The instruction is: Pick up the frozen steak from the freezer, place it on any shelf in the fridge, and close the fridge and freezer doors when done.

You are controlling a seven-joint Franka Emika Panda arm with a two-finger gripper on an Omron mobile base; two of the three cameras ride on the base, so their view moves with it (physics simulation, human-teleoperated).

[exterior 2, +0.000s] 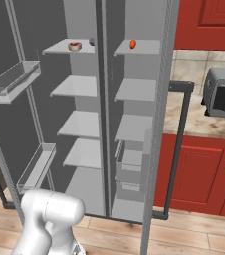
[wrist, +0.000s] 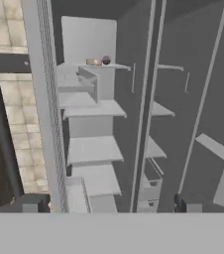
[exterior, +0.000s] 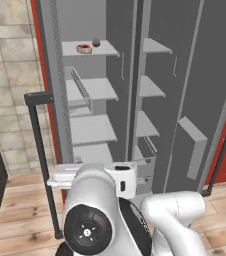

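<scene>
The frozen steak (exterior: 84, 48) (exterior 2: 74, 47) (wrist: 94, 61) lies flat on the top shelf (exterior: 107, 50) of the wider left compartment, the fridge (exterior: 92, 130). A small dark ball (exterior: 96, 43) sits just right of it. The narrower freezer (exterior: 152, 90) stands to the right, with short shelves. Both doors are swung wide open: the left door (exterior 2: 10, 114) shows its bin racks, and the right door (exterior: 200, 100) carries one bin. My gripper (wrist: 109, 204) is open and holds nothing. It hangs high, well back from the shelves and about level with the steak, pointing at the unit.
An orange item (exterior 2: 133, 44) rests on the freezer's top shelf. The left door's dark bar handle (exterior: 39, 150) and the right door's handle (exterior 2: 178, 149) jut toward me on either side. Red cabinets (exterior 2: 199, 169) and a toaster oven (exterior 2: 224, 94) stand to the right.
</scene>
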